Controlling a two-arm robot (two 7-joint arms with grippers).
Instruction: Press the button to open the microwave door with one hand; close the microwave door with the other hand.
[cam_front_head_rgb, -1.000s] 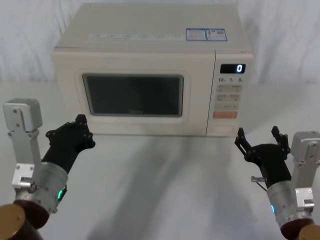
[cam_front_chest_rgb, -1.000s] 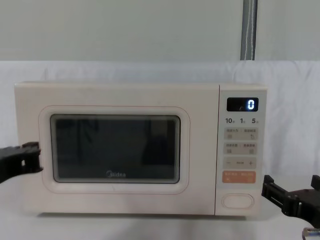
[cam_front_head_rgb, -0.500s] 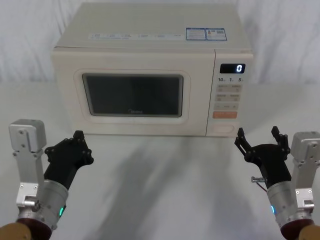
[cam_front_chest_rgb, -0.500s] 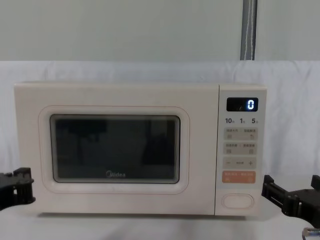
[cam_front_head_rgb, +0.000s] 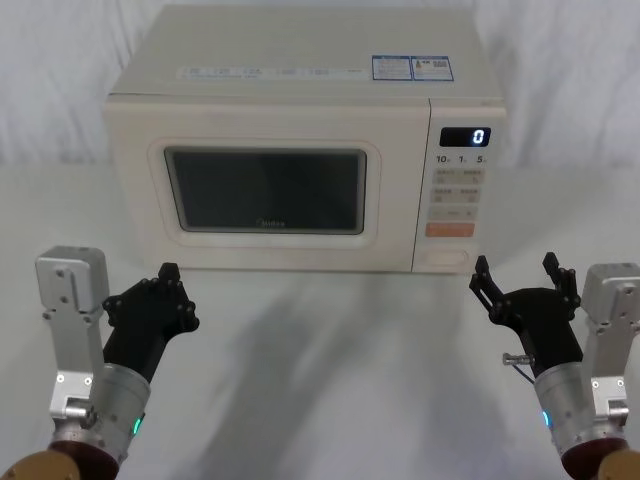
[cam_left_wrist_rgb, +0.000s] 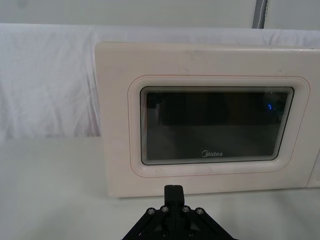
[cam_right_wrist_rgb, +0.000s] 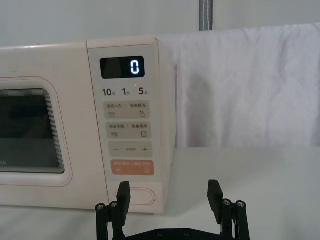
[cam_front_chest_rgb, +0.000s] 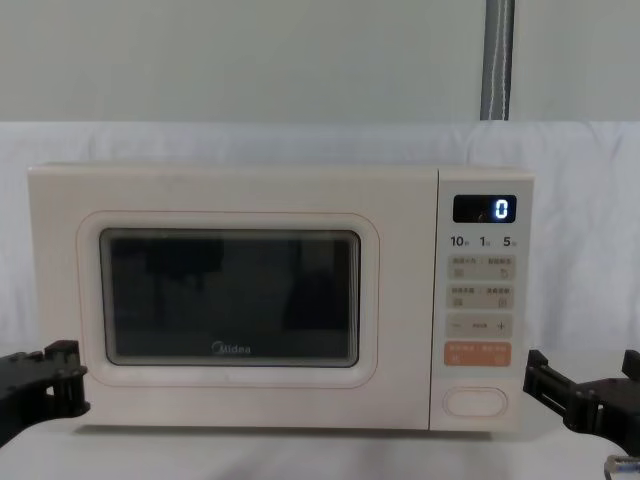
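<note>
With the door (cam_front_head_rgb: 262, 190) shut and the button (cam_front_head_rgb: 443, 259) low on the panel, the spread right gripper (cam_front_head_rgb: 522, 281) could be misaimed onto the orange key (cam_front_head_rgb: 449, 229); the left gripper (cam_front_head_rgb: 158, 297), pressed together, is held back.

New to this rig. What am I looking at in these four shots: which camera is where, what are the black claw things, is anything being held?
It is a two-armed robot facing a cream microwave on a white-covered table. The head view looks down from above; the chest view looks straight across at the front; each wrist view looks along one arm.

The black claws are its grippers. The left gripper sits low in front of the microwave door, fingers shut. The right gripper sits in front of the control panel, fingers open, roughly level with the oval button but not touching it.

Nothing is held. The door is closed, and the display reads 0.
</note>
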